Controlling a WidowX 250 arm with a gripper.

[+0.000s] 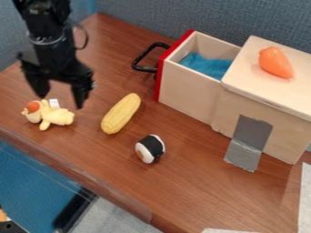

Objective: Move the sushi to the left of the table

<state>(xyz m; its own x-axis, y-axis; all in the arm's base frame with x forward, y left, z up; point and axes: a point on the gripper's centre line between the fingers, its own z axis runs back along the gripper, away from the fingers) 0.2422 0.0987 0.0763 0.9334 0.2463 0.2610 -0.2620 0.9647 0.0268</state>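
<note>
Camera view: tool [61,94] open, fingers spread, hanging above the desk [182,186] at upper left, close over the yellow plush toy [57,117]. Sushi [150,149] sits on the desk, well apart from the tool, down and right of it in frame. Corn [121,113] lies between the two. Open drawer [187,84] is up and right of the sushi.

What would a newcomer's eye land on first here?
Probably the bright orange toy on top of the wooden box, then the red-fronted drawer pulled out beside it. Next come the black gripper at the picture's upper left and the black-and-white sushi near the middle.
</note>
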